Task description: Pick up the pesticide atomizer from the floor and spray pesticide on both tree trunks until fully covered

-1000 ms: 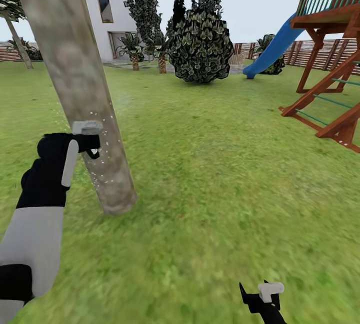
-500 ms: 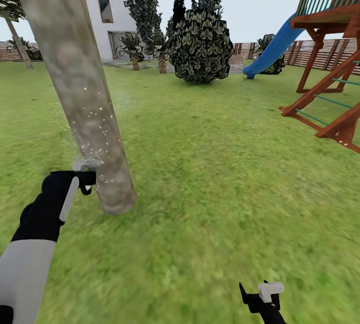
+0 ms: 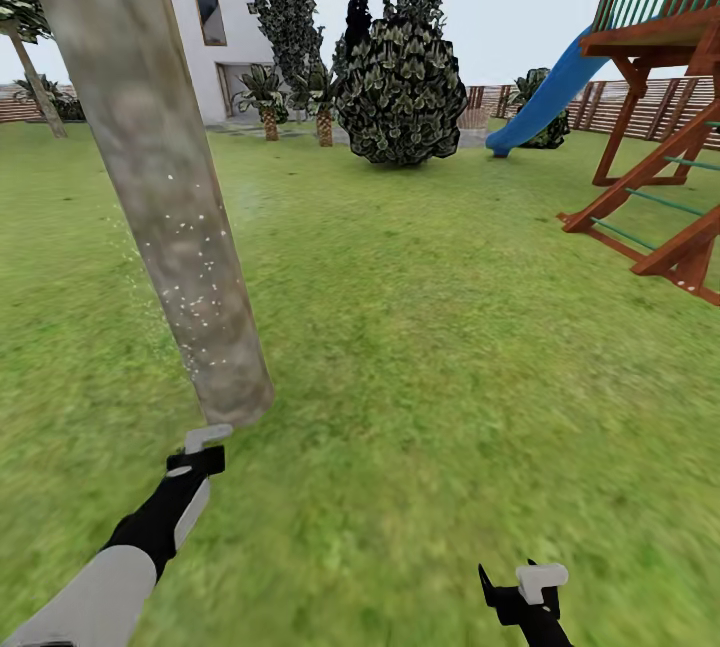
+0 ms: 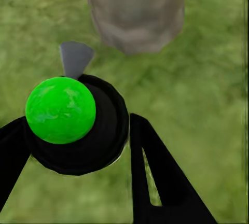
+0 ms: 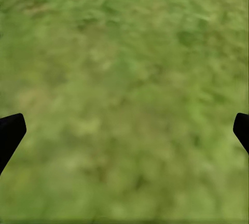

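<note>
Gripping the pesticide atomizer (image 4: 78,120), the left gripper (image 3: 200,449) is hovering low over the grass (image 3: 420,347), just beside the foot of the tree trunk (image 3: 150,177). In the left wrist view its black fingers (image 4: 155,177) are pressing on both sides of the atomizer's round dark body, which is topped by a bright green cap, with a grey nozzle pointing toward the trunk base (image 4: 136,11). The right gripper (image 3: 520,592) is hanging over bare lawn, its finger tips (image 5: 11,130) standing wide apart with nothing between them. Higher on the trunk, whitish specks of pesticide (image 3: 190,257) are dotting the bark. Farther off, a round bush (image 3: 400,92), a blue slide (image 3: 545,97), a wooden play frame (image 3: 660,127), a white house (image 3: 205,17) and the slatted fence (image 3: 690,102) are showing.
</note>
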